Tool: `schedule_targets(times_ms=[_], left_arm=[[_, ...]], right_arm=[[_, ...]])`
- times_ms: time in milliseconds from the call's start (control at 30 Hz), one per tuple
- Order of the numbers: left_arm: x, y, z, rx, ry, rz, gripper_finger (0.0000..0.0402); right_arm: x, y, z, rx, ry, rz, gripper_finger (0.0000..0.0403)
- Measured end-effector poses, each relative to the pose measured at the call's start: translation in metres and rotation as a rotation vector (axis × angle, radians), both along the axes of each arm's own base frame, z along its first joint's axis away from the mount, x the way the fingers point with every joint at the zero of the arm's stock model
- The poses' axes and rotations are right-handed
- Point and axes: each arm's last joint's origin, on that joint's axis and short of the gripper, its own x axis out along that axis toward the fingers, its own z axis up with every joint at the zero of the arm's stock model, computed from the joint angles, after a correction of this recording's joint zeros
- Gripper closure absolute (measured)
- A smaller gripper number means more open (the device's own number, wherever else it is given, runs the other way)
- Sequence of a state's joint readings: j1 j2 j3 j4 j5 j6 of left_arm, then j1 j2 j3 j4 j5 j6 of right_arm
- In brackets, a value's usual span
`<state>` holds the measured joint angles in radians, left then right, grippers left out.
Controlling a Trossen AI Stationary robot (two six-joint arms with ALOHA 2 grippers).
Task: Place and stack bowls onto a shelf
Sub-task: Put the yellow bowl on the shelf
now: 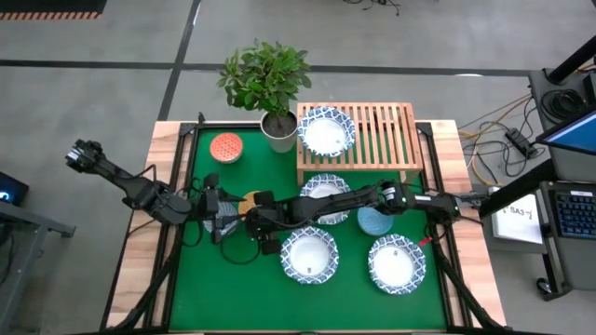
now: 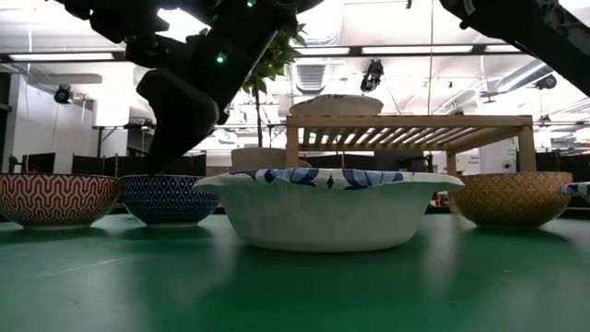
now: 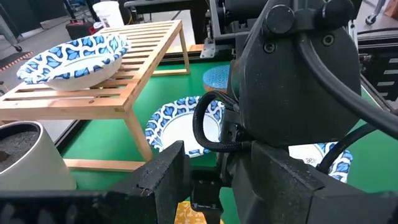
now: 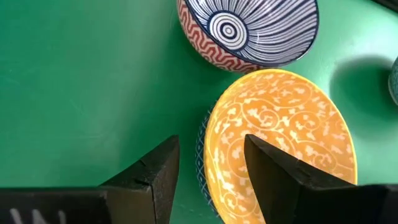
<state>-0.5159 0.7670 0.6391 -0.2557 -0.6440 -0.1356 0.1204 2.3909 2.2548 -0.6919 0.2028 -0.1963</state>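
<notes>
table [image 1: 191, 279]: green mat | shelf [image 1: 372, 140]: one bowl [image 1: 325, 131] | loose bowls [image 1: 309, 254], pot [image 1: 278, 130]

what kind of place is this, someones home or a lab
Most likely a robotics lab or workshop, not a home: a grey concrete floor surrounds the table, cables trail beside it, and a keyboard sits at a workstation alongside.
</notes>
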Motion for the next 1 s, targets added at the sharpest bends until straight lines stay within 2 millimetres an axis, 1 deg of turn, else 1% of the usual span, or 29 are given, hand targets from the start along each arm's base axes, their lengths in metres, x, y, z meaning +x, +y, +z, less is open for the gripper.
schedule_targets(times_ms=[233, 367, 500, 633, 767, 1000], left_arm=[[0.000, 0.000, -0.001, 0.003, 0.006, -0.003, 0.0228], [0.000, 0.000, 0.000, -0.002, -0.001, -0.003, 0.0228], [0.000, 0.000, 0.000, -0.004, -0.004, -0.003, 0.0228], [0.001, -0.001, 0.002, -0.022, -0.016, -0.021, 0.0228], [0.001, -0.001, 0.002, -0.019, -0.016, -0.015, 0.0228], [0.000, -0.001, 0.001, -0.012, -0.010, -0.013, 0.0228]], right_arm=[[0.000, 0.000, -0.011, 0.008, -0.013, -0.008, 0.0252], [0.000, 0.000, -0.012, 0.005, -0.012, -0.004, 0.0271], [0.001, -0.003, -0.012, 0.006, -0.010, -0.008, 0.0305], [0.001, -0.008, -0.020, 0.033, -0.011, -0.008, 0.0344], [0.001, -0.008, -0.022, 0.039, -0.003, -0.017, 0.0385], [0.001, -0.007, -0.021, 0.038, -0.007, -0.013, 0.0389]])
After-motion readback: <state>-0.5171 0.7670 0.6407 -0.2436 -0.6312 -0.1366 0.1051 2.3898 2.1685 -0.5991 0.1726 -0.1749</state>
